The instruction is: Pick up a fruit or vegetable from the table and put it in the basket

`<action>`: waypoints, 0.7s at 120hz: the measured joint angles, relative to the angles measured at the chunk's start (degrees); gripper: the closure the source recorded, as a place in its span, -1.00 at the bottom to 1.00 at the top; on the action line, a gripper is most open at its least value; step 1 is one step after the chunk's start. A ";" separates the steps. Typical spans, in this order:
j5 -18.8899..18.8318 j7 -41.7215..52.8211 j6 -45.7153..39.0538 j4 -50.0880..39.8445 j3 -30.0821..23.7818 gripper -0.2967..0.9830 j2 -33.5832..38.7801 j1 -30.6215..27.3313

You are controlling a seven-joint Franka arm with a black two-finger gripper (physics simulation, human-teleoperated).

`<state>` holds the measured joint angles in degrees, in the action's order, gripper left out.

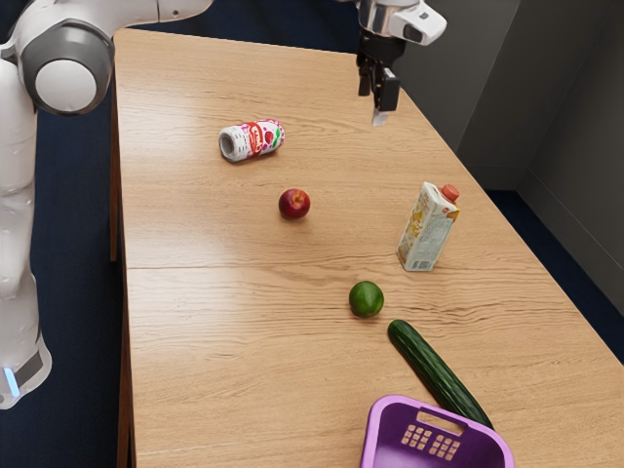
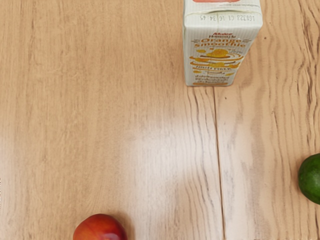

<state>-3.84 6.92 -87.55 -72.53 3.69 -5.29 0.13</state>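
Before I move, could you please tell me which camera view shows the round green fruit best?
The exterior view: the round green fruit appears whole there, near the cucumber. The wrist view cuts it off at the picture's edge.

With the pincer [image 1: 376,97] above the table [image 1: 195,341], we have the can [image 1: 253,141] toward the exterior view's left of it and the nectarine [image 1: 294,204] on that side too, nearer the camera. The carton [image 1: 426,229] stands toward that view's right of the pincer, and farther from the pincer than these we find the lime [image 1: 367,299], then the cucumber [image 1: 434,369], then the basket [image 1: 390,429] by the cucumber's far end.
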 joint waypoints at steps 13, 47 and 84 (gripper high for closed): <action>-0.03 0.67 0.04 0.00 0.00 -0.54 -0.01 -0.06; -1.15 1.77 2.11 9.28 -3.89 -0.54 3.64 -2.13; -2.66 2.24 4.00 8.21 -16.51 -0.54 -1.23 -1.33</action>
<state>-6.50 9.17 -83.55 -64.32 -12.81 -6.53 -1.21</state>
